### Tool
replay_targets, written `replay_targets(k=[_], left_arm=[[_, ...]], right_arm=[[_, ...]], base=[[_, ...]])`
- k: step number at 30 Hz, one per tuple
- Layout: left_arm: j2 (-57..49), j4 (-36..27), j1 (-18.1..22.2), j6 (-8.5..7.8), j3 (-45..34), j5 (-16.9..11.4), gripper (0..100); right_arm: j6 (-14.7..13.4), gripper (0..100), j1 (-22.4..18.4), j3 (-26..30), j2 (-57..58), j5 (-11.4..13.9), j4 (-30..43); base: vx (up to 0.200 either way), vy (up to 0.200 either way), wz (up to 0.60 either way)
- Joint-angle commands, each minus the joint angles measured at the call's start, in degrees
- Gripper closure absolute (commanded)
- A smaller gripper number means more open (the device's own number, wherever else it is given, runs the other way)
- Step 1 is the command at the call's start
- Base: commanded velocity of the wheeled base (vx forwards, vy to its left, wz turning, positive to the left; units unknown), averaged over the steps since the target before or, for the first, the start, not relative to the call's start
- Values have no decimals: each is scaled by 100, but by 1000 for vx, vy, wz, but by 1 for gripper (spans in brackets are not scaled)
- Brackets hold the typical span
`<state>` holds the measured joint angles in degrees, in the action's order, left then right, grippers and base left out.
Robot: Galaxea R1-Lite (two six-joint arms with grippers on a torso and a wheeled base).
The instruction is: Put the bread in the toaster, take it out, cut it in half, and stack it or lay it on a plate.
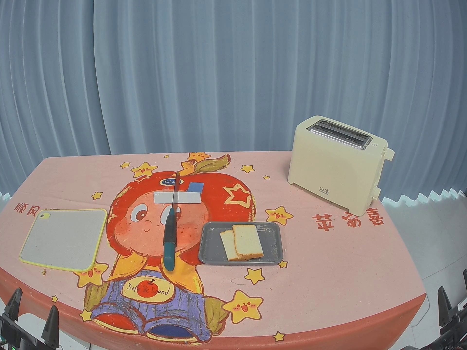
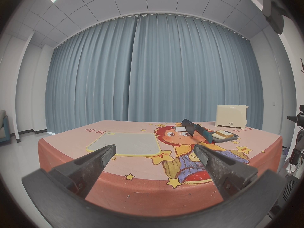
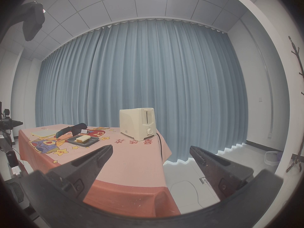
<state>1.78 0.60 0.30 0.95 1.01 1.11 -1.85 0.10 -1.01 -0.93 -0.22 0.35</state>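
Two slices of bread (image 1: 242, 242) lie overlapping on a grey plate (image 1: 211, 251) just right of the centre of the head view. To its left lies a knife (image 1: 170, 229), its teal handle toward the near table edge and its blade crossing a white strip (image 1: 187, 198), with a small blue card (image 1: 195, 187) just beyond. The cream toaster (image 1: 335, 164) stands in the right middle of the frame, both slots empty, a small dark printed mark low on its side. A grey cutting board (image 1: 63, 239) with a yellow rim lies at lower left.

The pink tablecloth (image 1: 340, 273) carries a cartoon apple-headed figure with small printed labels, stars, and red characters near the left edge and in front of the toaster.

The left gripper (image 2: 154, 149) hangs off the table's near left corner, jaws wide with nothing between them. The right gripper (image 3: 151, 149) hangs off the near right corner, likewise spread wide and empty.
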Motion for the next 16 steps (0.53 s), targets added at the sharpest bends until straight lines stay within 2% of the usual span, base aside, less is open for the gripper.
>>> replay_targets(k=[1, 16], left_arm=[[24, 2, 5, 2, -101, 3, 0], [24, 2, 5, 2, -101, 3, 0]], right_arm=[[1, 0, 8, 84, 93, -4, 0], [-8, 0, 8, 92, 93, 31, 0]], base=[[0, 0, 0], [0, 0, 0]])
